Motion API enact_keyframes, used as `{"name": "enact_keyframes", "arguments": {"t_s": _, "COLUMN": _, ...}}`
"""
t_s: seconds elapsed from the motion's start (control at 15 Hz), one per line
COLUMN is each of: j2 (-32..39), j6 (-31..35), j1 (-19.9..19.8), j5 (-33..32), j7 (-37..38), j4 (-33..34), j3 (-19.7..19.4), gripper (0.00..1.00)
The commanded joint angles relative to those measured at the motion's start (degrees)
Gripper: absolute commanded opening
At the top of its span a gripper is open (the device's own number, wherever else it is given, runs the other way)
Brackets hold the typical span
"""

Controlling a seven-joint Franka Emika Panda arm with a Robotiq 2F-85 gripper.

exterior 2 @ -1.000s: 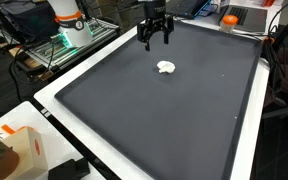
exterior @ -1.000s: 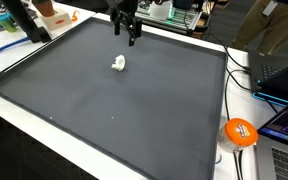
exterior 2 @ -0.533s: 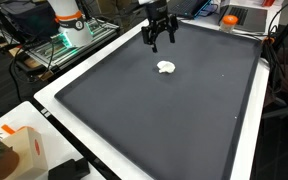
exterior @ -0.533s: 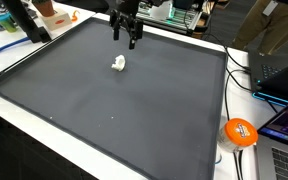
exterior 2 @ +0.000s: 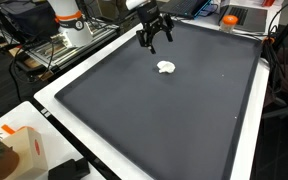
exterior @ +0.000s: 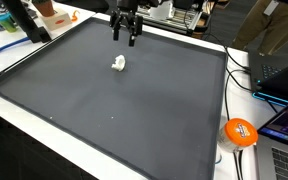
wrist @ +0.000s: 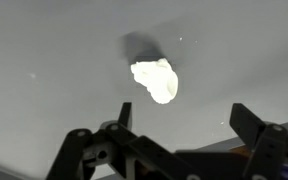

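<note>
The gripper (exterior 2: pixel 156 44) is seen raised above the far part of the dark grey mat (exterior 2: pixel 164 120), its fingers (wrist: pixel 246 120) spread wide with nothing pinched between them. A small white crumpled lump (exterior 2: pixel 166 68) is found lying on the mat, apart from the gripper and nearer the mat's middle.

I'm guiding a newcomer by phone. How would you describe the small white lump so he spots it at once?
A big dark grey mat fills the scene. Toward its end by the robot lies a small crumpled white lump, near the open jaws. It is the only pale object on the mat.
</note>
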Motion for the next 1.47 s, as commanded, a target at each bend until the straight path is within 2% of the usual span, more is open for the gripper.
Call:
{"name": "enact_keyframes", "arguments": {"t_s": 0.0, "j2": -0.86, "j6": 3.7, "j1": 1.18, "j5": -0.86, "j7": -0.46, "j4": -3.3, "j3": -2.52, "gripper": 1.0}}
{"name": "enact_keyframes", "arguments": {"t_s": 0.2, "j2": -0.05, "j6": 4.99, "j1": 2.73, "j5": 0.18, "j7": -1.52, "j4": -3.68, "j3": -4.79, "gripper": 1.0}}
{"name": "enact_keyframes", "arguments": {"t_s": 0.53, "j2": 1.64, "j6": 8.07, "j1": 9.62, "j5": 3.78, "j7": -6.02, "j4": -3.18, "j3": -13.29, "gripper": 1.0}}
{"name": "enact_keyframes", "arguments": {"t_s": 0.87, "j2": 5.95, "j6": 14.5, "j1": 17.06, "j5": 12.35, "j7": -8.79, "j4": -4.47, "j3": -17.42, "gripper": 1.0}}
{"name": "enact_keyframes", "arguments": {"t_s": 0.93, "j2": 3.28, "j6": 11.11, "j1": 5.65, "j5": 16.32, "j7": -14.34, "j4": -3.64, "j3": -5.88, "gripper": 1.0}}
{"name": "enact_keyframes", "arguments": {"t_s": 1.0, "j2": 4.06, "j6": 11.67, "j1": 5.4, "j5": 18.81, "j7": -15.61, "j4": -3.64, "j3": -4.47, "gripper": 1.0}}
{"name": "enact_keyframes", "arguments": {"t_s": 1.13, "j2": 4.15, "j6": 11.63, "j1": 2.35, "j5": 20.56, "j7": -17.4, "j4": -3.24, "j3": -0.76, "gripper": 1.0}}
{"name": "enact_keyframes", "arguments": {"t_s": 1.2, "j2": 5.53, "j6": 12.52, "j1": 8.52, "j5": 18.47, "j7": -15.71, "j4": -2.54, "j3": -7.83, "gripper": 1.0}}
{"name": "enact_keyframes", "arguments": {"t_s": 1.4, "j2": 6.69, "j6": 8.49, "j1": 10.36, "j5": 20.03, "j7": -20.41, "j4": -1.78, "j3": -9.18, "gripper": 1.0}}
